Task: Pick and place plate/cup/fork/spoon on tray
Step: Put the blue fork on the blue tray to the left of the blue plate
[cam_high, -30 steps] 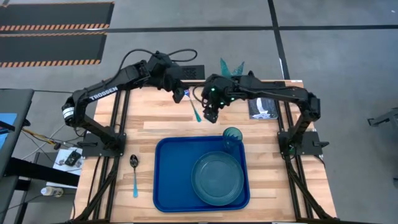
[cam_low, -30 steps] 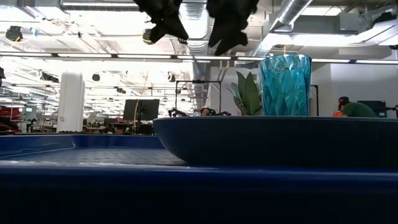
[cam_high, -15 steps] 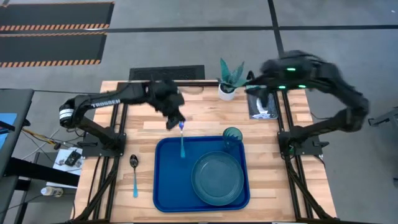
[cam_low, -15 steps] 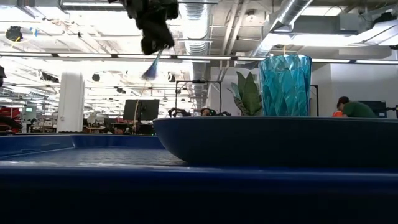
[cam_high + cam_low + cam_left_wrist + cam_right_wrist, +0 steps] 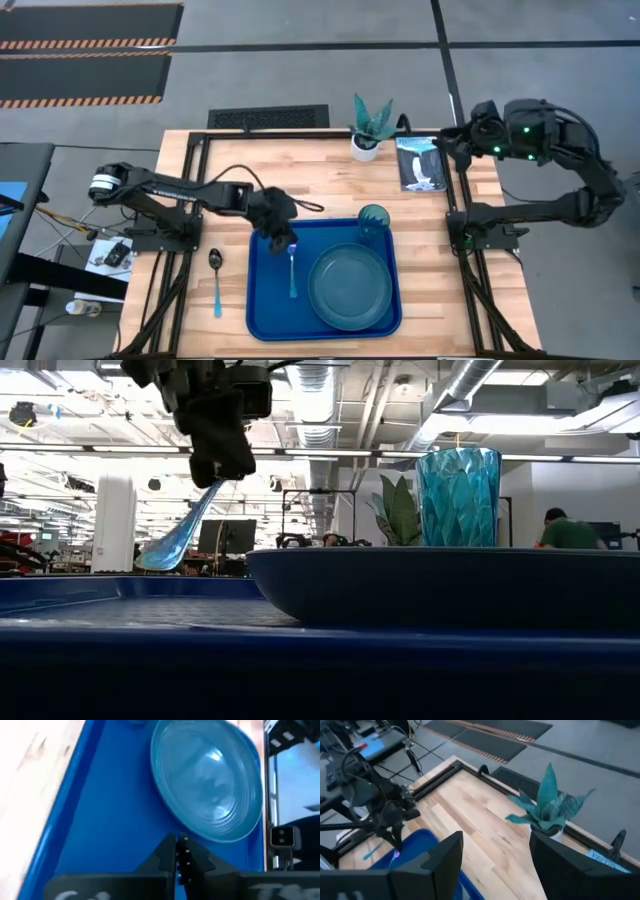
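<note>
My left gripper [image 5: 277, 235] is shut on the fork [image 5: 292, 275] over the far left part of the blue tray [image 5: 265, 300]. The fork's light blue handle [image 5: 180, 535] slants down from the gripper toward the tray floor. The teal plate [image 5: 350, 288] lies on the tray's right half, and the ribbed cup [image 5: 373, 218] stands upright at its far right corner. The spoon [image 5: 216, 280] lies on the table left of the tray. My right gripper [image 5: 495, 870] is open and empty, high over the table's far right corner. My left gripper pinches the fork's silver head end [image 5: 183, 856] between its two fingers, coming from above and pointing down. The handle hangs slanting below the fingers toward the table's near edge [image 5: 293, 292]. Whether its free end [image 5: 150, 560] touches the tray, I cannot tell.
A white pot with a spiky green plant [image 5: 367, 128] stands at the table's far edge, with a dark flat card [image 5: 420, 165] to its right. Bare wood lies between the tray and the far edge. A person [image 5: 570, 532] shows in the room beyond.
My left gripper has carried the fork from the table's far middle toward the near edge and down over the tray; the fork has tipped from hanging to slanting low. My right gripper has drawn away from the fork toward the table's far right corner.
</note>
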`<state>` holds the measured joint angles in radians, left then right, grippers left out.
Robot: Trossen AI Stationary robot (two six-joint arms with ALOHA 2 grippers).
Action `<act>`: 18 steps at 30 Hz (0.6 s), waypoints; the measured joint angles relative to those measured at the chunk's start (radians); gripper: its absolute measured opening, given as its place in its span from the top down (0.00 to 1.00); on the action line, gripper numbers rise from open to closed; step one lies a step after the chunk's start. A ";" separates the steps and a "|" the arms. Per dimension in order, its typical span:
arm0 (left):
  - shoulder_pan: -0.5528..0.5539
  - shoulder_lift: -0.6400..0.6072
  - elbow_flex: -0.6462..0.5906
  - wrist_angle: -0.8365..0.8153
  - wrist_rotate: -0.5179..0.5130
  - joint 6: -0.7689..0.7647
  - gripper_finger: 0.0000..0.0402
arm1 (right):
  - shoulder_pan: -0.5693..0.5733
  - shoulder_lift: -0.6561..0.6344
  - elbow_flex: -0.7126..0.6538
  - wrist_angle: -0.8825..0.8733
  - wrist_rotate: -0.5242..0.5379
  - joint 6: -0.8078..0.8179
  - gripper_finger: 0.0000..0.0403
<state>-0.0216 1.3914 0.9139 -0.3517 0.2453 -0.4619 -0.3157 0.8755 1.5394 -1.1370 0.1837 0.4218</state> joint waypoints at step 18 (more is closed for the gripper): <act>-0.080 0.081 -0.194 0.252 0.026 -0.131 1.00 | 0.047 -0.007 -0.088 0.028 -0.001 0.023 0.37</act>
<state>-0.1016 1.4727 0.7195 -0.1001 0.2715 -0.5925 -0.2684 0.8681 1.4513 -1.1094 0.1825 0.4450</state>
